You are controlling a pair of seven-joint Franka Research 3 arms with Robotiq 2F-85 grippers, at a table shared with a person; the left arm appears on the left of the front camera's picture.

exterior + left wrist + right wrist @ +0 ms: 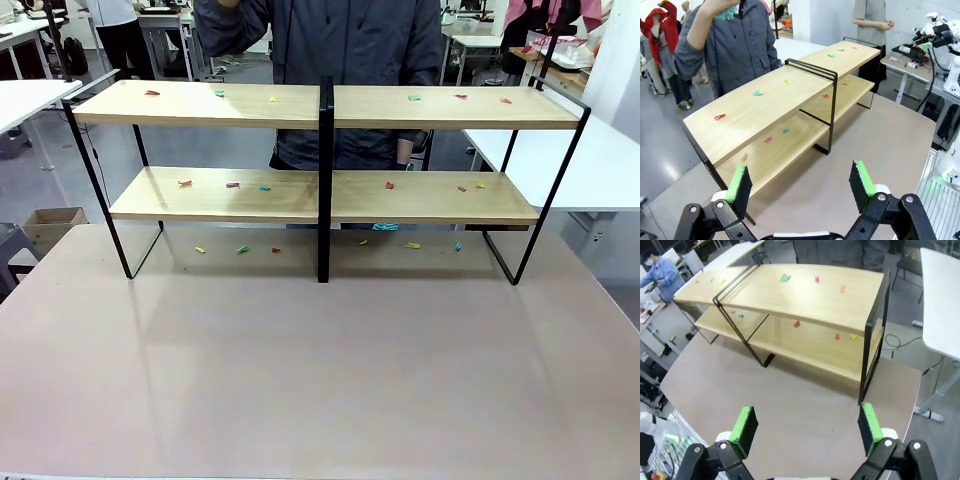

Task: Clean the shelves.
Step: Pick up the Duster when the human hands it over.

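The shelves (pixel 230 103) stand across the far half of the table: two long light wooden boards in a thin black frame with a central black post (pixel 324 180). Small coloured scraps (pixel 232 185) lie scattered on both boards and on the table under the rack. In the left wrist view the shelves (pixel 775 100) run diagonally ahead, and my left gripper (pixel 802 185) hangs open above the table short of them, nothing between its green pads (pixel 737 184). My right gripper (pixel 807 427) is also open and empty, high over the table before the shelves (pixel 805 292).
A person in a dark jacket (pixel 330 40) stands behind the rack, one hand (pixel 715 6) raised. White tables (pixel 600 165) flank the rack on both sides. A cardboard box (pixel 50 225) sits on the floor at left. The near tabletop (pixel 320 370) is bare.
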